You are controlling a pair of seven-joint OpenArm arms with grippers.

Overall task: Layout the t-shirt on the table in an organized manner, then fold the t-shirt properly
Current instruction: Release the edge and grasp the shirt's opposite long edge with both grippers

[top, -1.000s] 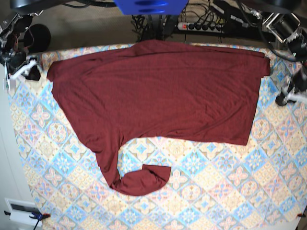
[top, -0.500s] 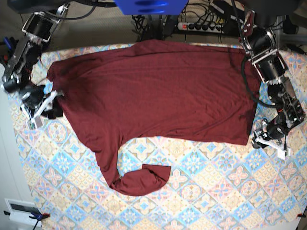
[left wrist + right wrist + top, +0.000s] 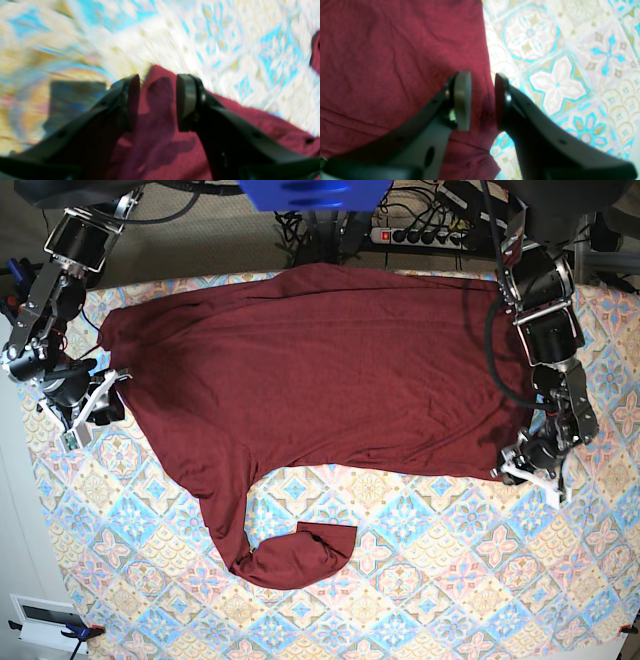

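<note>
The left gripper (image 3: 156,100) is hanging over the t-shirt (image 3: 160,140), with its two dark fingers (image 3: 186,100) standing apart and a clear gap showing between them. A pointed corner of the maroon fabric is lying in that gap, reaching just past the fingertips; the jaws appear not to be pinching it, though blur is making contact hard to judge. The table (image 3: 225,37) is showing beyond, its blue and cream tile pattern smeared. The fingers' shadows are falling on the cloth.
</note>
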